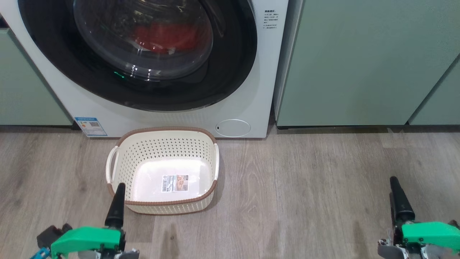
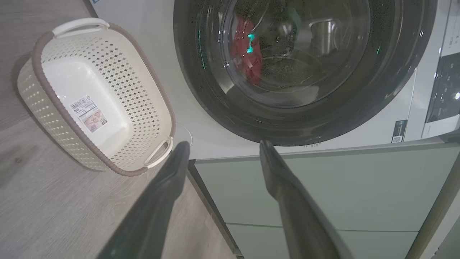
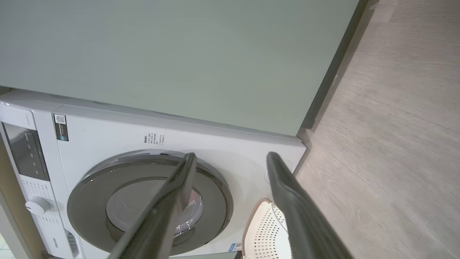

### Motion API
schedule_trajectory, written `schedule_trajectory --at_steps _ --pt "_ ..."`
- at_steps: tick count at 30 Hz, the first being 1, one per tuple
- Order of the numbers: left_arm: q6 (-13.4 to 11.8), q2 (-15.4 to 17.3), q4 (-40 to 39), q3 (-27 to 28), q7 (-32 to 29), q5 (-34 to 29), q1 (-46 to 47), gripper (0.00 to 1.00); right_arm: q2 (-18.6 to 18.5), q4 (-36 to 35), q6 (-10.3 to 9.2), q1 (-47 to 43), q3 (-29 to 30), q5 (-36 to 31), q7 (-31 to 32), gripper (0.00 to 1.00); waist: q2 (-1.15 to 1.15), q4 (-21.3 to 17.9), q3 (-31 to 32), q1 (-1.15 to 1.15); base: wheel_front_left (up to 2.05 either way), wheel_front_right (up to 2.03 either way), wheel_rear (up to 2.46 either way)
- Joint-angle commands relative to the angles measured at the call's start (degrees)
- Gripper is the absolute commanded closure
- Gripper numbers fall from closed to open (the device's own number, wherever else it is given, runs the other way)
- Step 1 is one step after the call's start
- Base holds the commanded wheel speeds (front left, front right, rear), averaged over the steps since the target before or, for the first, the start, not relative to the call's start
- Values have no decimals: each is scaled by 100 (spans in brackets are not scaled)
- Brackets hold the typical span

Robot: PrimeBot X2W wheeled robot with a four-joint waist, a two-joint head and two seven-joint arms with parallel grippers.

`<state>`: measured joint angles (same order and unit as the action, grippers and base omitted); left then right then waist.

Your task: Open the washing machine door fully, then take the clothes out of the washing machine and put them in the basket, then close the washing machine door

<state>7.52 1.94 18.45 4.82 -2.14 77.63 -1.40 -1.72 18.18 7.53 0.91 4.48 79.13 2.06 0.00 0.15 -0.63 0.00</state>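
On floor (image 1: 305, 187), basket (image 1: 169, 149) before washing machine (image 1: 251, 104); clothes (image 1: 165, 36) inside, behind door (image 1: 230, 68).

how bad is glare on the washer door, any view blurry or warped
Head view: sharp, white streaks and a green glint on the washing machine door, the clothes read red behind it. Left wrist view: teal reflections on the glass, the basket stretched by the wide lens, the left end effector soft. Right wrist view: the floor softens toward the right edge.

red clothes (image 1: 165, 36), cream perforated basket (image 1: 161, 147), brown rim
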Motion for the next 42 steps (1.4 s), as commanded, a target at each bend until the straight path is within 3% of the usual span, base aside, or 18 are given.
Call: schedule_trajectory --at_steps 1,30,42 --pt "-8 43 -248 65 74 -203 309 0 -38 -258 -1 250 -53 -211 -66 0 0 1 -1 0 0 0 0" --pt "-597 160 -788 -324 580 -2937 425 0 -62 -644 -2 384 -427 -3028 -573 0 0 0 -29 0 0 0 0" --pt "-904 319 -903 -580 766 -3720 503 0 -71 -726 -2 434 -489 -3910 -758 0 0 3 -39 0 0 0 0"
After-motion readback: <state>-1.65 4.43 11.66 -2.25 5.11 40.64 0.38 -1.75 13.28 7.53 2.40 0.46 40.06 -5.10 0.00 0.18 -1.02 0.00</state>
